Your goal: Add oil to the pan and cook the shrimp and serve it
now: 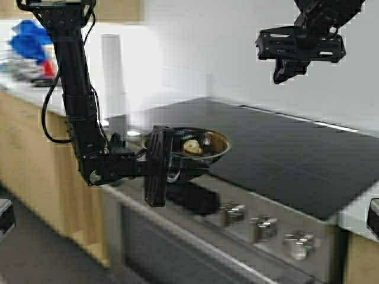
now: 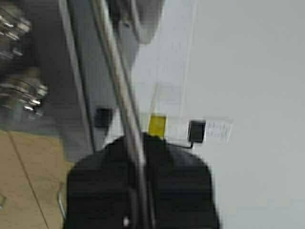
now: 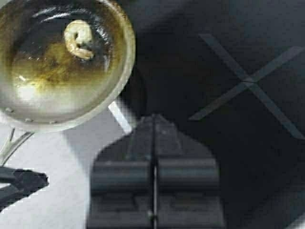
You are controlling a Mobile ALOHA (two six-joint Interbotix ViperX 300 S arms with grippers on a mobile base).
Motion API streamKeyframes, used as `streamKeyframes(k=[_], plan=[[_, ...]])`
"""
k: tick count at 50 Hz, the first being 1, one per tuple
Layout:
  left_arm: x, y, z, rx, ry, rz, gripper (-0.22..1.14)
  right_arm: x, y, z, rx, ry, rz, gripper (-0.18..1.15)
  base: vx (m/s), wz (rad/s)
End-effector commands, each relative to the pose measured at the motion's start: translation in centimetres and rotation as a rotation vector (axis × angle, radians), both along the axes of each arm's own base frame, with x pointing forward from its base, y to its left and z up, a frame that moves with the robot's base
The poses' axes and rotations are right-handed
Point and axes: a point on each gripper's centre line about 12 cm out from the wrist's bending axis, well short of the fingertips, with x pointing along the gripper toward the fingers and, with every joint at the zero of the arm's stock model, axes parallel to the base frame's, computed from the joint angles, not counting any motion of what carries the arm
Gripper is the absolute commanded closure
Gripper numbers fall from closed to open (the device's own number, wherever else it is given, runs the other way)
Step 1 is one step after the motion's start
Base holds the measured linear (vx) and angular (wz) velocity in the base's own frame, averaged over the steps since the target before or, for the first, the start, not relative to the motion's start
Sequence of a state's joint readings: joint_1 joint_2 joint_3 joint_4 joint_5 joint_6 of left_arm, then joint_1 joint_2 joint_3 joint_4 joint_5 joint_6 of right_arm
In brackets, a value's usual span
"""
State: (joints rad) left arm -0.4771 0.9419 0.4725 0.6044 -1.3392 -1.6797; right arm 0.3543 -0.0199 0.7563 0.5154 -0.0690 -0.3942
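High view: shrimp (image 1: 192, 146) in pan (image 1: 218, 151)

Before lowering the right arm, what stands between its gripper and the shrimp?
Nothing visible. The right gripper, shut, hangs high above the cooktop. The shrimp lies uncovered in the pan, which the left gripper holds by its handle.

- A black glass cooktop (image 1: 284, 154) sits in a steel range with knobs (image 1: 263, 228).
- Wooden cabinets (image 1: 29, 171) stand under a pale counter (image 1: 26, 94).
- The wall (image 1: 201, 47) is plain white.
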Motion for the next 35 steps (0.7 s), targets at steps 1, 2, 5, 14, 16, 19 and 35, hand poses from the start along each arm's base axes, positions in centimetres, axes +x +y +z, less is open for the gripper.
streamKeyframes(k=[1, 2, 5, 14, 16, 19, 35], plan=[[1.4, -0.5, 3.5, -0.040, -0.113, 0.007, 0.89, 0.5, 0.3, 2.0, 0.022, -0.040, 0.006, 0.91, -0.05, 0.45], [1.4, -0.5, 3.4, -0.039, -0.112, 0.007, 0.89, 0.4, 0.3, 1.9, 0.022, -0.039, 0.006, 0.91, -0.04, 0.44], [1.5, -0.3, 3.4, -0.039, -0.109, 0.014, 0.89, 0.5, 0.3, 1.9, 0.022, -0.039, 0.006, 0.91, -0.04, 0.41], [1.1, 0.3, 4.1, -0.032, -0.109, 0.019, 0.88, 0.8, 0.4, 2.1, 0.023, -0.041, 0.009, 0.91, -0.04, 0.39], [1.0, 0.3, 4.1, -0.030, -0.109, 0.019, 0.88, 0.8, 0.4, 2.1, 0.024, -0.040, 0.008, 0.91, -0.04, 0.41], [0.9, 0.3, 4.4, -0.031, -0.111, 0.019, 0.88, 0.8, 0.5, 2.1, 0.026, -0.037, 0.009, 0.91, -0.04, 0.43], [0.9, 1.0, 4.4, -0.026, -0.101, 0.031, 0.88, 1.0, 0.6, 2.1, 0.025, -0.035, 0.012, 0.91, -0.04, 0.49]])
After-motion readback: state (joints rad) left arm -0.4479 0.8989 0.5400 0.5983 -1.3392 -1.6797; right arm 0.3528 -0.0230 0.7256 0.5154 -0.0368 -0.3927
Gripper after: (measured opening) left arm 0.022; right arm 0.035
